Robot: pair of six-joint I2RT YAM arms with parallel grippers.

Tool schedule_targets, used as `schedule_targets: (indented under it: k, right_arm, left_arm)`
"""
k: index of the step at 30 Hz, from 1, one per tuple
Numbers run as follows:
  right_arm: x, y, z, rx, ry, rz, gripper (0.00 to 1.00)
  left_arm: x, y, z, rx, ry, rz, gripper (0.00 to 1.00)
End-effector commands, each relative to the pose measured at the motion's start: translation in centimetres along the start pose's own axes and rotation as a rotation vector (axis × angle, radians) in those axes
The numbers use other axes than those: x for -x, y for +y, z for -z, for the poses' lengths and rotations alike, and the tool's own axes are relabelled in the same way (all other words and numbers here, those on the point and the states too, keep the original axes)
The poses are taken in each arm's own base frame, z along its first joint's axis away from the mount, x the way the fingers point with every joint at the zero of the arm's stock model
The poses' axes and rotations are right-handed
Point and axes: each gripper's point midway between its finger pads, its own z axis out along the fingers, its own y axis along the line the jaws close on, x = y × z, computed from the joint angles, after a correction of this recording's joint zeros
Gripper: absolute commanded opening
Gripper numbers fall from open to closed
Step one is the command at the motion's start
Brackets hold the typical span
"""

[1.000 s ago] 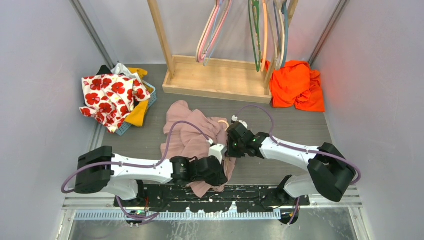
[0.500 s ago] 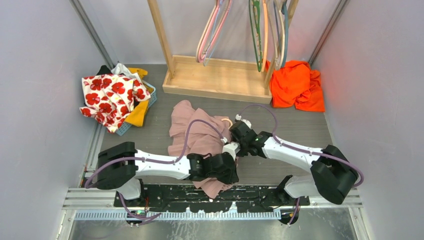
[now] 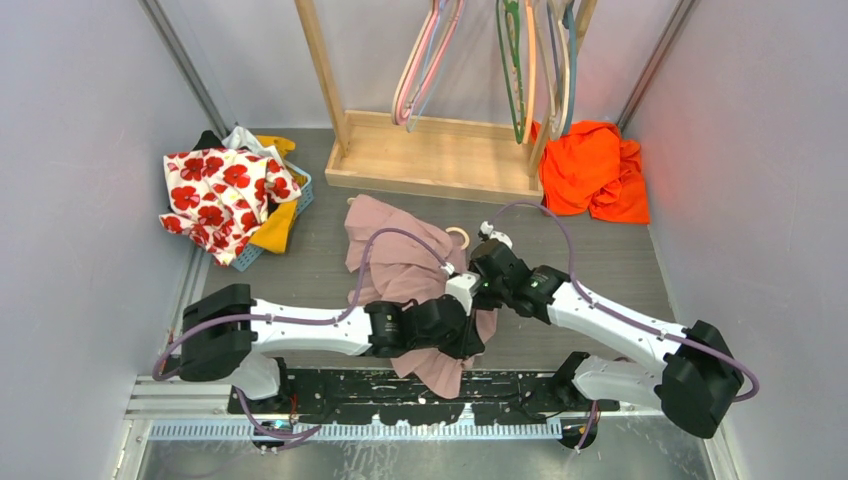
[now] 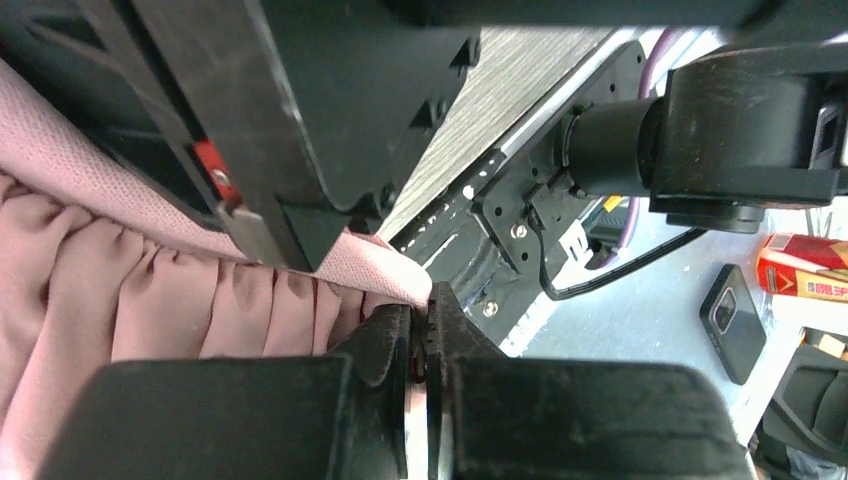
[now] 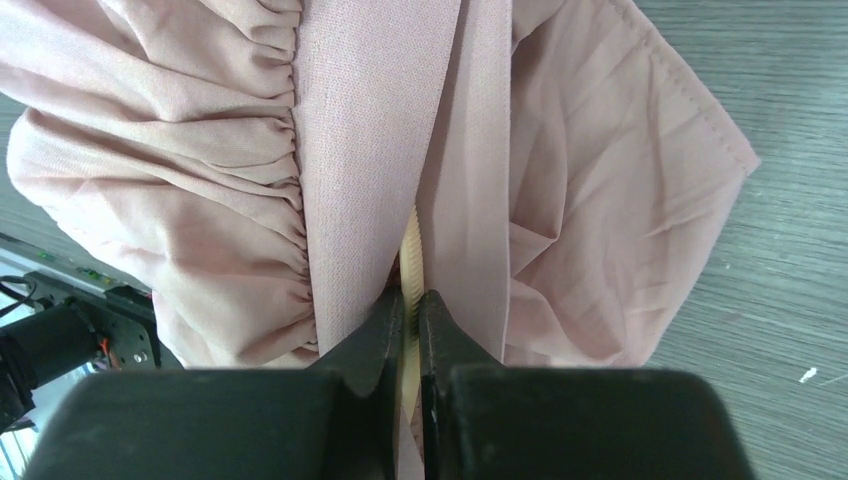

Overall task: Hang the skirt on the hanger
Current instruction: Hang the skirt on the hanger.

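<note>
Dragging rightward: skirt [image 3: 400,265] slid along the desk [image 3: 600,262], left end effector [image 4: 420,335] pinching its edge, right end effector [image 5: 412,305] clamped on, seemingly, the hanger [image 5: 410,250] inside the waistband; threading underway.

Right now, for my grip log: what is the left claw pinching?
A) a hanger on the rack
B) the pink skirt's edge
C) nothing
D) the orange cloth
B: the left wrist view shows the left claw shut on an edge of the pink skirt.
</note>
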Motion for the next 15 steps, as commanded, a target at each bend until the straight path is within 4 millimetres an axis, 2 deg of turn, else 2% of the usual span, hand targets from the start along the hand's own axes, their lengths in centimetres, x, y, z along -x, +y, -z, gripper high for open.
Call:
schedule_targets:
  k: [1, 7, 15]
  right_arm:
    - [2.9, 5.5, 1.2, 0.207, -0.107, -0.032, 0.01]
    - [0.7, 5.7, 1.4, 0.227, -0.056, -0.001, 0.01]
    - [-1.2, 5.6, 2.5, 0.245, -0.020, 0.030, 0.01]
  left_arm:
    - [4.6, -2.8, 2.0, -0.090, -0.178, 0.013, 0.00]
    - [8.7, -1.0, 3.3, -0.024, -0.313, 0.011, 0.00]
    - [11.1, 4.0, 3.9, 0.099, -0.373, 0.052, 0.00]
